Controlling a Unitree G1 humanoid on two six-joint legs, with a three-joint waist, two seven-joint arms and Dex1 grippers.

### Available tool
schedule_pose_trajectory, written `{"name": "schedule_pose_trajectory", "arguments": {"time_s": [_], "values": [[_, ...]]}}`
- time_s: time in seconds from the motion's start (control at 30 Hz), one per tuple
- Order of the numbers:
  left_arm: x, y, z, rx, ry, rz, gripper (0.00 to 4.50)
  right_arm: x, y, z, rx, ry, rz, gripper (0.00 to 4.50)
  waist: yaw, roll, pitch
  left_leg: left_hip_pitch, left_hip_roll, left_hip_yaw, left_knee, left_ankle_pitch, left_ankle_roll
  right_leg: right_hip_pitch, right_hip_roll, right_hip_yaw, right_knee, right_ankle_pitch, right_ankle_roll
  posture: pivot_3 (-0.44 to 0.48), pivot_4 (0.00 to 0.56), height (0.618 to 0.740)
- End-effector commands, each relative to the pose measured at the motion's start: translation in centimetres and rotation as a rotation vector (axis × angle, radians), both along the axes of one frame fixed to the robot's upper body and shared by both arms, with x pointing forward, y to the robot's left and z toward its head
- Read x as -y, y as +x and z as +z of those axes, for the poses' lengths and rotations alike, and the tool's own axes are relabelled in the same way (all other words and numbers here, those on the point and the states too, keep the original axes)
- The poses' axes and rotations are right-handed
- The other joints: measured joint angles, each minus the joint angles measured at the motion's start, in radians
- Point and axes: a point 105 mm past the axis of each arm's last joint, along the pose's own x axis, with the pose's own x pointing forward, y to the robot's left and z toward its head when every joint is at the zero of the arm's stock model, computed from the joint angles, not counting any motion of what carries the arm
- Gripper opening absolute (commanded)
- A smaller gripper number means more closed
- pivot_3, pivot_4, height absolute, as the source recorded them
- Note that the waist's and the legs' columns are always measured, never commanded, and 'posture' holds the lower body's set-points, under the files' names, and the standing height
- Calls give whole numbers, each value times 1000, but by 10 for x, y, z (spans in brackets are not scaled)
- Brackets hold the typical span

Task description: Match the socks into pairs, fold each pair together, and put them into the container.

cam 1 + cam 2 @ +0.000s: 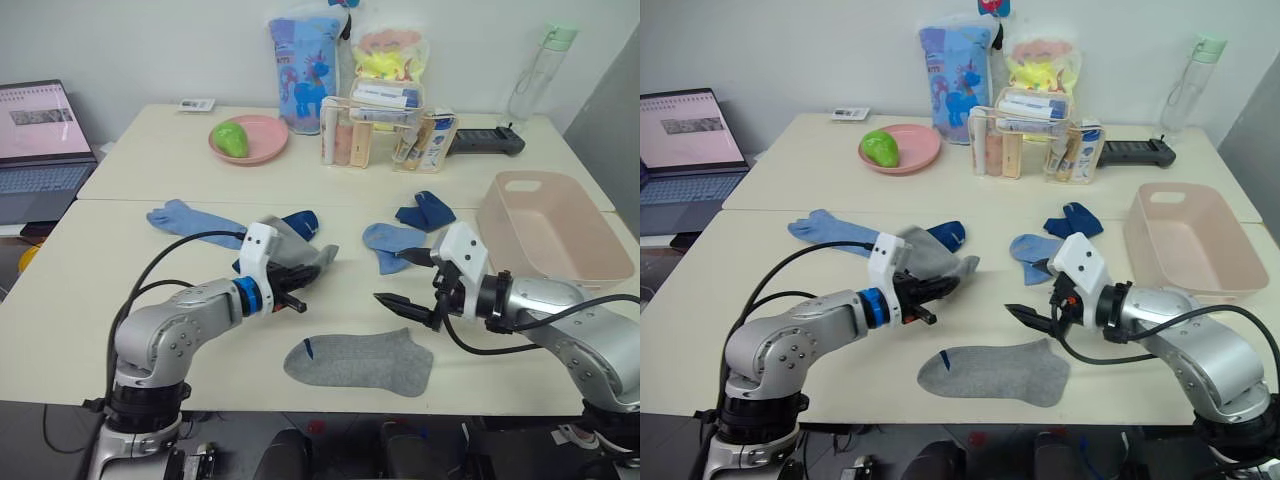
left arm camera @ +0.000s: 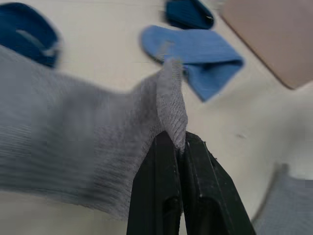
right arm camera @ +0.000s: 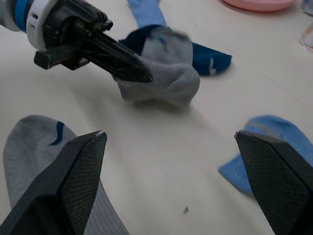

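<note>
Socks lie scattered over the pale table (image 1: 120,300), and one grey sock (image 1: 300,255) is pinched in the left gripper (image 1: 318,272), whose two black fingers (image 2: 171,196) are pressed together on a fold of its fabric. That sock bunches up just beyond the left gripper's tips, with a dark navy sock (image 1: 300,222) touching it on the far side. A light blue sock (image 1: 190,220) stretches out past the navy one, farther from the left gripper and away from the right arm.

The right gripper (image 1: 408,280) hovers above the table with its fingers spread wide apart, holding nothing. Its tips point toward the left gripper, and the two are near each other but not touching. Just below and between the two grippers, toward the near table edge, a second grey sock (image 1: 360,362) lies flat with a small blue mark at its toe. Just beyond the right gripper sits a second light blue sock (image 1: 390,243), and a second navy sock (image 1: 425,212) lies touching it on the far side.

The container (image 1: 550,235), a pale pink-beige tub, stands beside the right gripper on its outer side, near the arm, and nothing shows inside it. Well beyond both grippers are a pink plate (image 1: 250,140) holding a green object (image 1: 232,138), some packaged goods (image 1: 385,125), and a clear bottle (image 1: 535,75). A laptop (image 1: 40,140) sits off the left arm's outer side.
</note>
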Motion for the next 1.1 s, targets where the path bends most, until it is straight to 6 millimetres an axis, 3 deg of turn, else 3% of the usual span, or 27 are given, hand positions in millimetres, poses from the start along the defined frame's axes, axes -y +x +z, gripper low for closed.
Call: {"name": "schedule_pose_trajectory", "arguments": {"time_s": [0.03, 0.2, 0.33, 0.47, 0.57, 0.7, 0.83, 0.97, 1.1], "values": [[31, 4, -3, -21, -20, -46, 17, 10, -7, 5, 20, -40, -7, 4500, 1, 0, 0, 0, 0, 0, 0, 0, 0, 1, 0, 0, 0, 0, 0, 0, 150, 703], [71, 13, -7, -29, -41, -92, 17, 19, -9, -1, 13, -86, -50, 4500, 0, 0, 0, 0, 0, 1, 0, 0, 0, 1, 0, 1, 0, 0, 0, 0, 150, 703], [81, 16, -8, -31, -50, -119, 17, 23, -10, -3, 8, -104, -70, 4500, -2, 0, 0, 0, 0, 3, 0, 1, -1, 1, 1, 2, 0, 0, 0, 0, 150, 703], [77, 18, 3, 21, -43, -135, 965, 25, -11, -4, 7, -113, -82, 4500, -1, 0, 0, 0, 0, 2, 0, 1, -1, 1, 1, 2, 0, 0, 0, 0, 150, 703], [64, 15, 26, 103, -54, -179, 1858, 26, -12, -5, 12, -118, -87, 4500, -1, -1, 0, 1, 0, 2, 0, 1, -2, 1, 1, 2, 0, 0, 0, 0, 150, 703], [25, 17, 49, 328, 79, -229, 3101, 23, -12, -5, 35, -121, -82, 4500, -5, 0, 0, 1, 1, 2, -1, 1, -2, 0, 2, 2, 0, 0, 0, 0, 150, 703], [-9, 26, 39, 510, 284, -302, 4367, 19, -8, -7, 87, -150, -64, 4500, -1, 0, 0, 2, 1, 3, -1, 1, -3, 1, 1, 2, -1, 0, 0, 0, 150, 703], [-28, 24, 17, 654, 484, -486, 4438, 16, -3, -16, 171, -232, -30, 4500, 0, 1, 0, 1, 0, 3, -1, 1, -3, 0, 1, 2, -2, 0, 0, 0, 150, 703], [-41, 36, -10, 703, 650, -598, 4438, 9, 3, -31, 226, -302, 36, 4500, 3, 0, 0, 1, 0, 2, -1, 1, -2, 0, 1, 1, -3, 0, 0, 0, 150, 703]]}}
